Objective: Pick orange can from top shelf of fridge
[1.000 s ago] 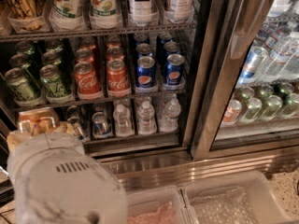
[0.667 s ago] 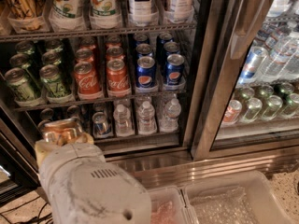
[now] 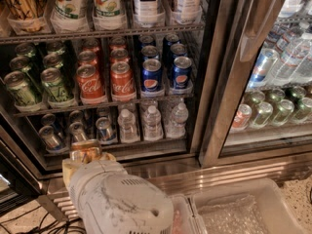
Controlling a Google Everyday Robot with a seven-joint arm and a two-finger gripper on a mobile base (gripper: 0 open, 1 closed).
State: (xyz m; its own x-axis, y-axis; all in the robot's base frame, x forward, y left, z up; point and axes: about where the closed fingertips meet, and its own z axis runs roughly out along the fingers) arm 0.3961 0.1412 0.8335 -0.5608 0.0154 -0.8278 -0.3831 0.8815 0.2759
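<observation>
Orange can (image 3: 85,149) is clamped tight in the claw (image 3: 87,160), down low in front of the fridge (image 3: 220,82), well below the top shelf (image 3: 122,31) with its tall bottles.

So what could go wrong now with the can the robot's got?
The orange can sticks up from the gripper low at the fridge front; if the grip is weak it might slip and fall. It is also close to the small cans on the bottom shelf, so a swing could bump them.
</observation>
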